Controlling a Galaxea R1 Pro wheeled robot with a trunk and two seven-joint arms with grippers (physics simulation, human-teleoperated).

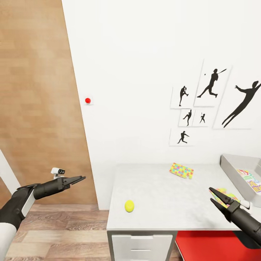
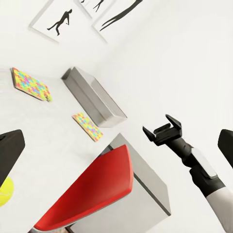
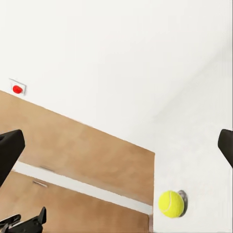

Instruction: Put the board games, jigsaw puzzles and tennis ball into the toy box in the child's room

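Head view, read from its left side: the left gripper (image 1: 80,178) is held in the air off the table's left edge, over the wooden floor, its jaws wide open with nothing between them. On the table (image 1: 159,203), the tennis ball (image 1: 129,206) is seen near the front left corner, well apart from everything else. One jigsaw puzzle (image 1: 181,170) lies toward the back edge, about mid-length. A second jigsaw puzzle (image 1: 225,194) lies near the right end, just beside the toy box (image 1: 232,172), and is partly covered by the right gripper (image 1: 213,195), whose jaws are spread wide and empty above it. A colourful printed item, possibly a board game (image 1: 251,180), is seen already inside the toy box.

The step in hand is judged to be a pick-up of the near puzzle by the right gripper. Since the sheet is thin and flat, a straight pinch from above is likely to slip; a better grip would probably be had if the sheet were slid to the front edge of the table and one finger brought under the overhang. The toy box wall should be cleared before release. The ball is likely to roll if nudged, so the left gripper would need to be closed around it gently.
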